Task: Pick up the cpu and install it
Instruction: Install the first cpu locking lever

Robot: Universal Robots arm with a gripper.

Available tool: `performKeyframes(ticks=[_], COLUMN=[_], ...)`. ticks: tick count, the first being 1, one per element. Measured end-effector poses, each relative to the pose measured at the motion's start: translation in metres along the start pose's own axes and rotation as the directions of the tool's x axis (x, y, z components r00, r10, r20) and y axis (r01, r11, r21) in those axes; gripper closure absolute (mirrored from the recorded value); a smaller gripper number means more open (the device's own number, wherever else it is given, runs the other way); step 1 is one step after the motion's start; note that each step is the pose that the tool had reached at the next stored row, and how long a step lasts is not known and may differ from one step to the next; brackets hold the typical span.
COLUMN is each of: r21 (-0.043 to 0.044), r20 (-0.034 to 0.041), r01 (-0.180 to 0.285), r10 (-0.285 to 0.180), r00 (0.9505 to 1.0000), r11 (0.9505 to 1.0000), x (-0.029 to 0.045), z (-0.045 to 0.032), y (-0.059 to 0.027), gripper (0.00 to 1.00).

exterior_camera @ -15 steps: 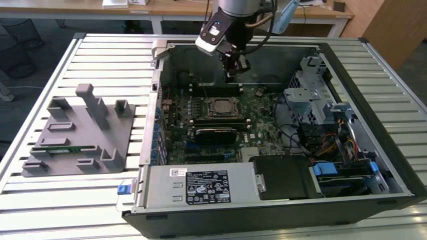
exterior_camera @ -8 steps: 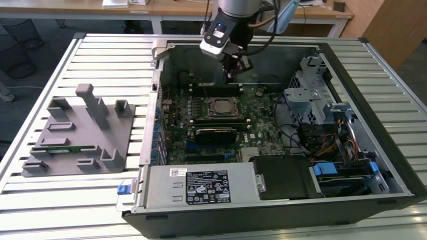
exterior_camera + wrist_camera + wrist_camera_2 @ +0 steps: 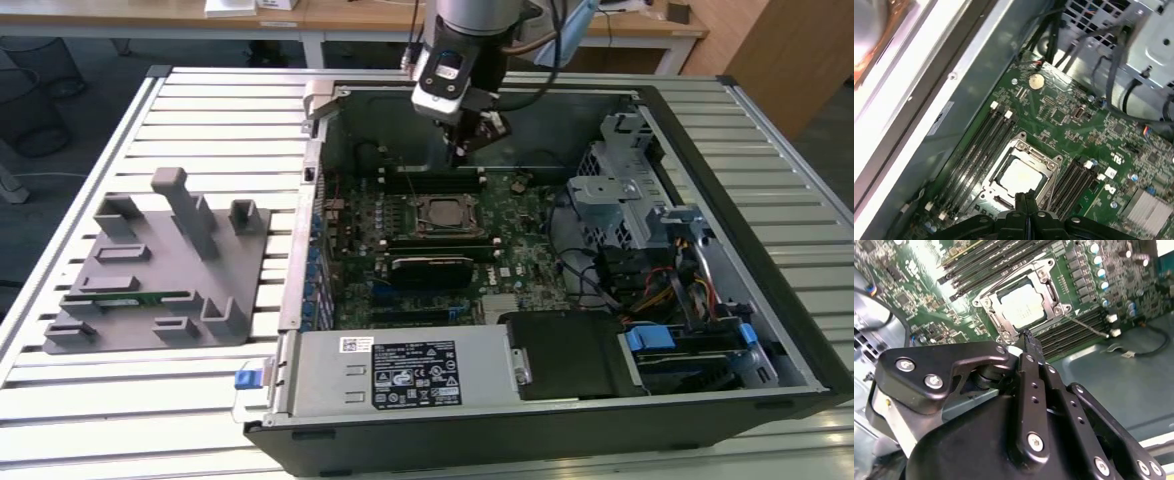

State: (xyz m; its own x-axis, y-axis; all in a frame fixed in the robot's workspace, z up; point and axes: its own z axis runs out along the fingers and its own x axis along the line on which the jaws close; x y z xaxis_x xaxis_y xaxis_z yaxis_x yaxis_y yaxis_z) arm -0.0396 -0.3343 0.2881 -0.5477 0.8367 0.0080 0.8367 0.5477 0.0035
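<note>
The cpu (image 3: 438,212) is a silver-grey square lying flat in the metal-framed socket in the middle of the green motherboard (image 3: 527,250), inside the open computer case. It also appears in both wrist views (image 3: 1024,307) (image 3: 1021,176). My gripper (image 3: 462,150) hangs above the board, a little beyond the socket toward the case's rear wall. Its two black fingers (image 3: 1023,202) are pressed together with nothing between them. In the second wrist view the fingertips (image 3: 1029,337) sit just off the socket frame's edge.
Black memory slots (image 3: 430,182) flank the socket on both sides. A metal drive cage (image 3: 627,190) and cables fill the case on the exterior view's right, with a power supply (image 3: 400,372) at the front. On the slatted table (image 3: 200,120) stands a grey fixture plate (image 3: 147,270) holding a green memory stick (image 3: 127,297).
</note>
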Motion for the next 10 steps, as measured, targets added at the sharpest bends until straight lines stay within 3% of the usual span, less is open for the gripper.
performKeyframes(ticks=[6,10], r21=[0.001,0.0014], r20=[0.0001,0.0], r01=[0.076,0.13], r10=[-0.076,-0.13], r00=[0.9971,0.9915], r11=[0.9971,0.9915], x=[0.0008,0.001], z=[0.0004,0.0008], y=[-0.0012,-0.0015], gripper=[0.89,0.89])
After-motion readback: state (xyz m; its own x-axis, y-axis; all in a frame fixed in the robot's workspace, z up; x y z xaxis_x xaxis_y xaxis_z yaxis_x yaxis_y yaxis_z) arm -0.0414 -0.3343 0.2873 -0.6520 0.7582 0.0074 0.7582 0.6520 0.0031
